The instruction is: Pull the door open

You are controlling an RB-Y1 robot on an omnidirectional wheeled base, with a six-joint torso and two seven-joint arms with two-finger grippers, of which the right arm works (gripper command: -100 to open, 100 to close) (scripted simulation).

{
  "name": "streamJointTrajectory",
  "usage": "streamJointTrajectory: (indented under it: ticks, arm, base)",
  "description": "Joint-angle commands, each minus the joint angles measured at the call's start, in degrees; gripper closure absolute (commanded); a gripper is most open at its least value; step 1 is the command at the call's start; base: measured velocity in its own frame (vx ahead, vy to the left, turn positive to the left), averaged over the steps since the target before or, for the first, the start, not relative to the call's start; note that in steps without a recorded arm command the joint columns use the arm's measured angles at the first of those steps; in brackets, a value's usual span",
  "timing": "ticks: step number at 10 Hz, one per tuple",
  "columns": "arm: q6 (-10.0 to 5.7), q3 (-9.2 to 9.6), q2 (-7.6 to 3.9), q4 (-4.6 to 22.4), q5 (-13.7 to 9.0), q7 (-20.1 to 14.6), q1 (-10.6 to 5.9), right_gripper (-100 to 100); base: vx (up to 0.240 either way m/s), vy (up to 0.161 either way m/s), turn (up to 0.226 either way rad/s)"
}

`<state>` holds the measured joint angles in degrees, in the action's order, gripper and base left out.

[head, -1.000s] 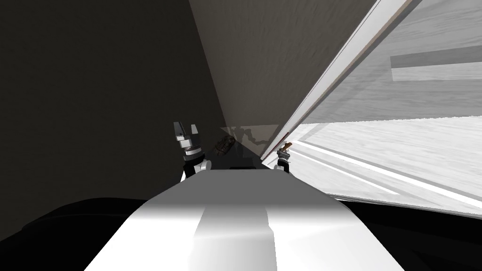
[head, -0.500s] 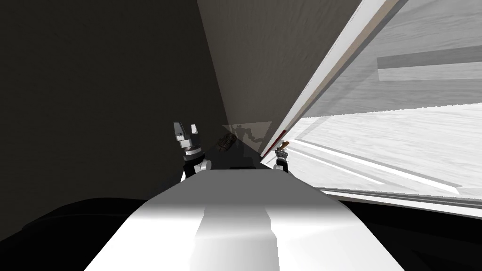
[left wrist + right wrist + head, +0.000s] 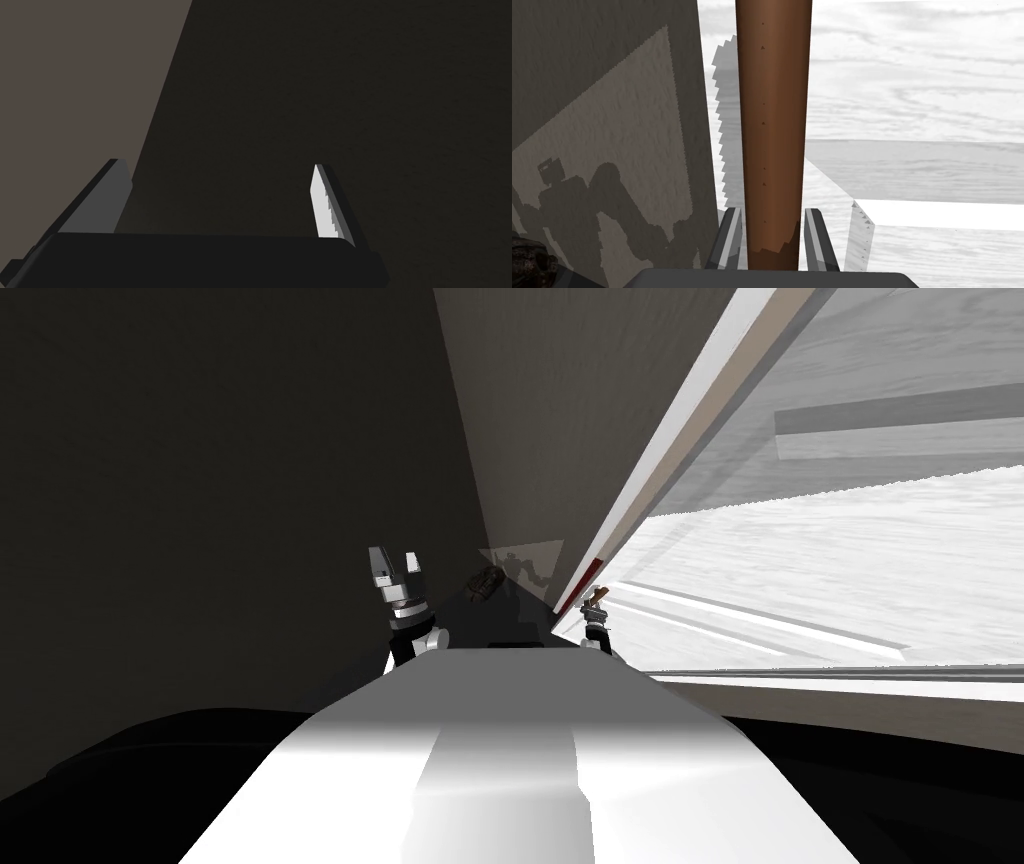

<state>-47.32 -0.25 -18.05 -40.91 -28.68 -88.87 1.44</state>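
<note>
The right gripper (image 3: 773,212) is clamped on the brown handle (image 3: 773,120) – its two fingers press the bar's sides near one end, and the rest of the bar runs on away from the hand. The handle sits at the free edge of the white door (image 3: 800,578), which stands on the robot's right, close by its chest. That edge looks to be clear of the tan wall (image 3: 540,408) beside it, so I judge the door is ajar and the step in hand is the pull itself: grasp made, swing only partly done.

The left gripper (image 3: 394,560) is held up on the other side, fingers apart, gripping nothing and well away from the door.

The next move, I'd say, calls for drawing the right hand back along a curve about the hinges – not straight back, or the bar could twist out of the fingers. With the grip so near the bar's end, it must stay firm. The body stands close, so it likely has to give way for the door to swing wider.
</note>
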Motion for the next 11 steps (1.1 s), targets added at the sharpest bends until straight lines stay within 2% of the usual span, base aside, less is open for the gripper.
streamJointTrajectory:
  ticks: [1,2,5,7,8,9,10,11]
  arm:
    - [0.00,0.00,0.00,0.00,0.00,0.00,0.00,100]
    - [-0.03,1.30,-0.17,-0.41,0.73,-0.80,0.50,100]
    - [-0.50,3.25,-0.79,-1.17,1.89,-2.20,1.15,100]
    - [-0.98,5.23,-1.42,-1.93,3.06,-3.62,1.80,100]
    - [-1.16,5.95,-1.65,-2.21,3.49,-4.14,2.04,100]
    - [-1.14,5.58,-1.43,-1.83,3.25,-3.80,1.56,100]
    - [-1.56,7.08,-1.93,-2.22,4.12,-4.95,2.13,100]
    - [-1.67,7.39,-2.10,-2.35,4.30,-5.21,2.26,100]
  base:
    - [-0.130,-0.002,0.026]
    - [-0.152,-0.016,0.062]
    - [-0.226,-0.021,0.065]
    - [-0.246,-0.057,0.085]
    - [-0.274,-0.048,0.069]
    - [-0.130,-0.011,0.038]
    - [-0.160,-0.012,0.067]
    - [-0.209,-0.034,0.057]
